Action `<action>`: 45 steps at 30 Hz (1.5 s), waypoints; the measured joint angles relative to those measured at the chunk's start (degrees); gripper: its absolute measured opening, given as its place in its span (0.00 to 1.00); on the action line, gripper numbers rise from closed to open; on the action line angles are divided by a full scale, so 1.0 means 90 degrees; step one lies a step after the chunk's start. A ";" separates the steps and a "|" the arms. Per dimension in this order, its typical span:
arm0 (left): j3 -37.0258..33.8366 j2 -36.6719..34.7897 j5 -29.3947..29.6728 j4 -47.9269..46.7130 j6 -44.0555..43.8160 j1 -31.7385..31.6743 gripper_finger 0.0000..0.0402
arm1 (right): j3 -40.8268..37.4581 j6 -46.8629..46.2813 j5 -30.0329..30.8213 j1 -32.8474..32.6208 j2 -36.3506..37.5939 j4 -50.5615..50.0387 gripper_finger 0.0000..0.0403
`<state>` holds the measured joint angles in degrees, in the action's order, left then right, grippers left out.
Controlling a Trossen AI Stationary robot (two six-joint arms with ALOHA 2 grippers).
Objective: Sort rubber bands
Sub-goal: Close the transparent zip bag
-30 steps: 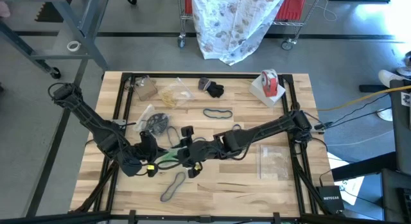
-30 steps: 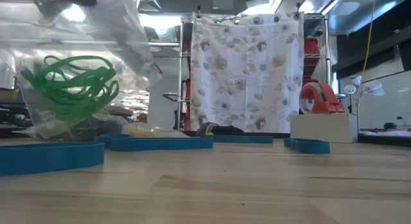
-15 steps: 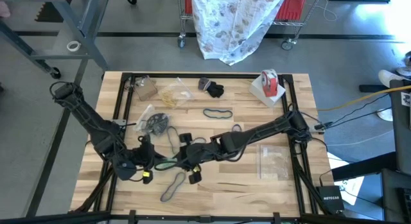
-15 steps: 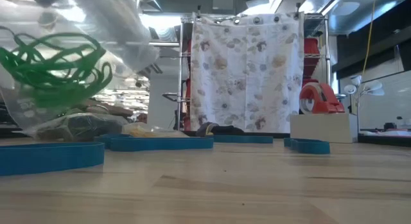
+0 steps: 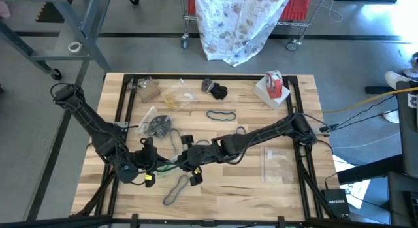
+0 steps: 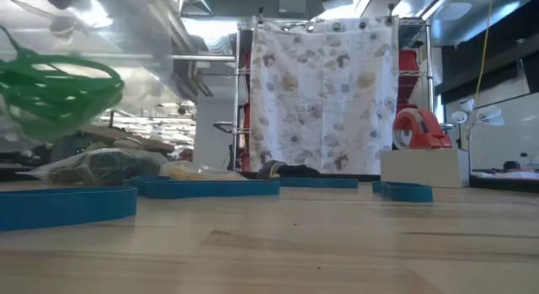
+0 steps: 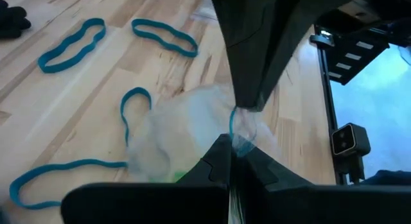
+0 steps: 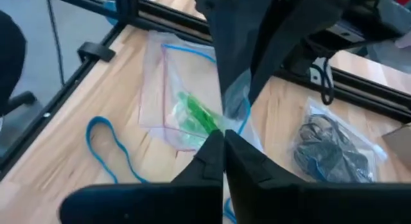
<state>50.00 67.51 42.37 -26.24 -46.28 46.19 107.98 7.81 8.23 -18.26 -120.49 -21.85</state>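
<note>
Both grippers, left (image 5: 151, 168) and right (image 5: 185, 164), pinch the clear plastic bag (image 8: 183, 102) of green rubber bands (image 8: 200, 116), just beside the loose teal band (image 5: 175, 189); pulling apart risks tearing or spilling.

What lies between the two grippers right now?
A clear plastic bag of green rubber bands spans the gap, pinched by the left gripper and the right gripper. The high view and right wrist view show it.
</note>
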 joint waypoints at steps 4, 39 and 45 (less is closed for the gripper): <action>0.0000 0.0000 0.0000 -0.0006 0.0031 0.0004 0.00 | 0.0000 -0.0047 0.0183 -0.0009 -0.0010 0.0218 0.01; 0.0000 0.0002 -0.0527 0.0304 0.0651 -0.0010 0.00 | 0.0873 -0.0651 -0.0198 -0.0007 -0.0160 -0.0635 0.40; 0.0000 0.0002 -0.0525 0.0323 0.0661 -0.0015 0.00 | 0.0857 -0.0678 -0.0146 0.0031 -0.0296 -0.0704 0.26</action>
<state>50.00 67.53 37.65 -23.33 -40.33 46.06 115.70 1.72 6.92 -17.98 -123.15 -28.19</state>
